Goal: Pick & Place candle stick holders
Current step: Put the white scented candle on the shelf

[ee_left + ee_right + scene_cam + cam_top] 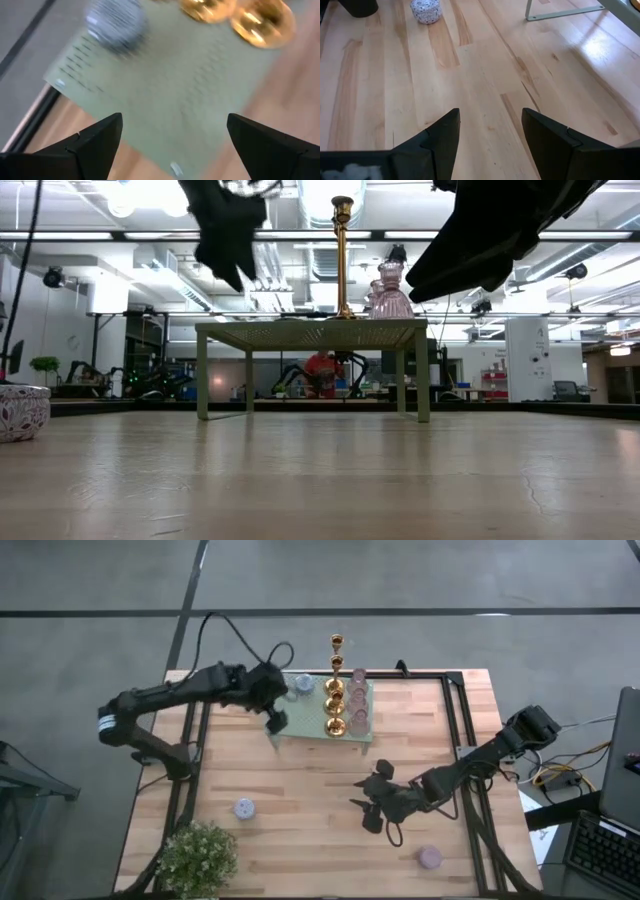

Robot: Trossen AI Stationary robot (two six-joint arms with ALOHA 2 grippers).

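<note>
Three gold candle stick holders [335, 705] stand in a row on the mint-green rack [300, 725] at the table's far side. Pink glass ones sit beside them, and a bluish cup [303, 683] sits near the rack's far left corner. My left gripper [275, 722] hangs open above the rack's left part [165, 95], with nothing between its fingers; the bluish cup [115, 22] and two gold bases [262, 22] lie beyond it. My right gripper [375, 805] hovers open over bare wood at mid-right [490, 135]. Two more cups rest on the table, a bluish one [243, 807] and a lilac one [429, 857].
A bushy potted plant [197, 855] stands at the near left corner. A black frame [462, 730] runs along the table's sides. Bare wood lies between the rack and the near edge. In the low view the rack [310, 335] stands on thin legs.
</note>
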